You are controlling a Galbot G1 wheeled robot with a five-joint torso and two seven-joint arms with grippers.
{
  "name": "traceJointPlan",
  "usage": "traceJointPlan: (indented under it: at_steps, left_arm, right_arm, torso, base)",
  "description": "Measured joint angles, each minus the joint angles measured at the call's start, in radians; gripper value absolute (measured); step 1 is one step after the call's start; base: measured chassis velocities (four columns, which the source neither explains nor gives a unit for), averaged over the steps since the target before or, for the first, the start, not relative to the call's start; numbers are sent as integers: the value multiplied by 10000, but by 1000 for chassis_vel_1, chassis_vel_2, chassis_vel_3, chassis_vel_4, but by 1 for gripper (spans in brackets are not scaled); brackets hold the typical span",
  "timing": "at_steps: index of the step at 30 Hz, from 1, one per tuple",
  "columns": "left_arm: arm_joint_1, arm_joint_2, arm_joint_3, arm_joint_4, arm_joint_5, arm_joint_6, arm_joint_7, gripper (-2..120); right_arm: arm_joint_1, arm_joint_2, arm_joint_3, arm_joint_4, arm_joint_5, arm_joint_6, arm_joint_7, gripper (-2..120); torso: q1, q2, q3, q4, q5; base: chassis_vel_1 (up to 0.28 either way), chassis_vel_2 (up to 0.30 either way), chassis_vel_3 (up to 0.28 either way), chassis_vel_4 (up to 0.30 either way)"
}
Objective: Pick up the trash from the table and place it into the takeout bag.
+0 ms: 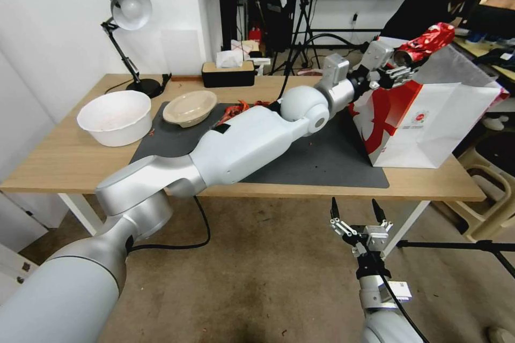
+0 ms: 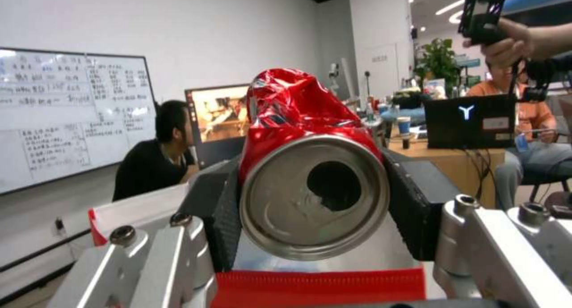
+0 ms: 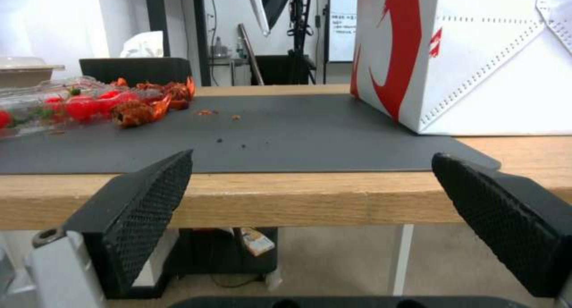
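Robot's left gripper (image 1: 399, 67) clamps a crushed red can (image 1: 424, 43) above the open takeout bag (image 1: 429, 123) on the table (image 1: 64, 155), right gripper (image 1: 358, 214) waits spread apart below; releasing off-centre could bounce the can off the rim.

Left arm stretched far across to the right, elbow bent low, wrist raised. Left gripper (image 1: 399, 64) at the far right, fingers (image 2: 217, 218) clamped on either side of a crushed can (image 2: 310, 165). Right arm low and near, forearm pointing up. Right gripper (image 1: 357, 211) about level with the table top, fingers (image 3: 149, 200) spread wide, holding nothing.
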Motion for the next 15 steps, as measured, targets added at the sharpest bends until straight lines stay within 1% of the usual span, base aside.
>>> traceJointPlan:
  at_steps: [8, 10, 11, 13, 15]
  left_arm:
    - [-276, -370, 177, 460, -157, -8, 165, 50]
    - [-422, -677, 365, 869, -254, -28, 257, 50]
    - [-462, -812, 438, 1048, -267, -51, 332, 50]
    - [-477, -880, 480, 1170, -262, -82, 387, 50]
    - [-480, -973, 578, 1368, -245, -159, 490, 50]
  right_arm:
    - [-17, 18, 40, 0, 0, 6, 6, 100]
    - [-13, 58, 48, 2, -3, 6, 8, 100]
    - [-13, 83, 48, 5, -7, 7, 8, 100]
    - [-20, 100, 48, 9, -10, 10, 9, 100]
    - [-69, 146, 56, 23, -19, 36, 8, 100]
  torso:
    - [0, 0, 0, 0, 0]
    - [0, 0, 0, 3, 0]
    - [0, 0, 0, -3, -1]
    - [0, 0, 0, -3, 1]
    - [0, 0, 0, 2, 0]
  base:
    - [0, 0, 0, 0]
    - [0, 0, 0, 0]
    - [0, 0, 0, 0]
    - [0, 0, 0, 0]
    - [0, 0, 0, 0]
